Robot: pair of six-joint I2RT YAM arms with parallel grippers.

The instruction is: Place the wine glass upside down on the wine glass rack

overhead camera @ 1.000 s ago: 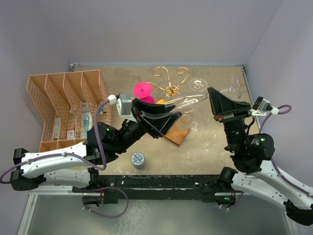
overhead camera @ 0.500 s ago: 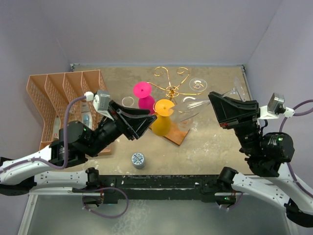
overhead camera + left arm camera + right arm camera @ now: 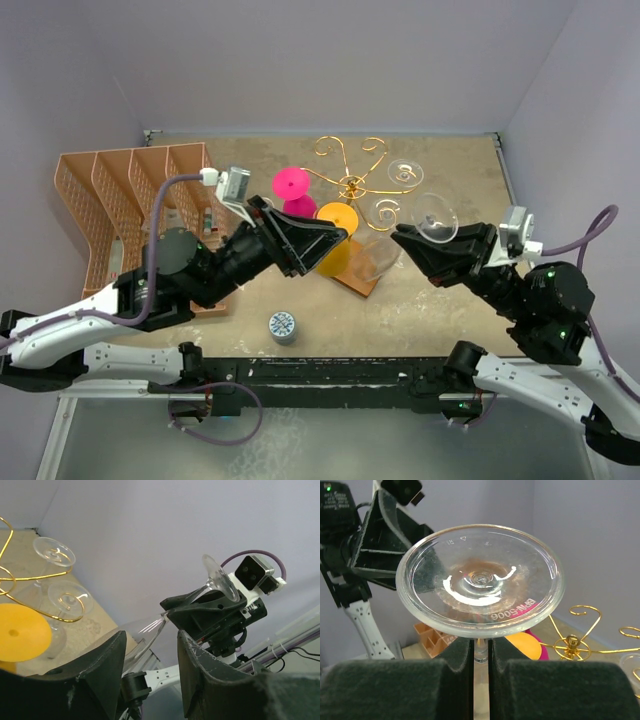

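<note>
Right claw (image 3: 480, 652): squeezed shut on the thin stem of the wine glass (image 3: 479, 577). The glass is up in the air, tilted, with its flat foot up and its bowl down. It is near the rack but not on it yet.
Slip: the stem is thin and smooth. The glass could slide out and smash on the bench (image 3: 435, 305).
Left claw (image 3: 149, 647): fingers apart, holding nothing, just beside the bowl. It could bump the glass.
Wine glass rack (image 3: 350, 185): the gold curls leave small gaps. If the stem misses, the foot could hit the wire.
Hanging glasses: the yellow glass (image 3: 338, 220) and the clear glass (image 3: 388, 212) are close. A knock might crack them.
</note>
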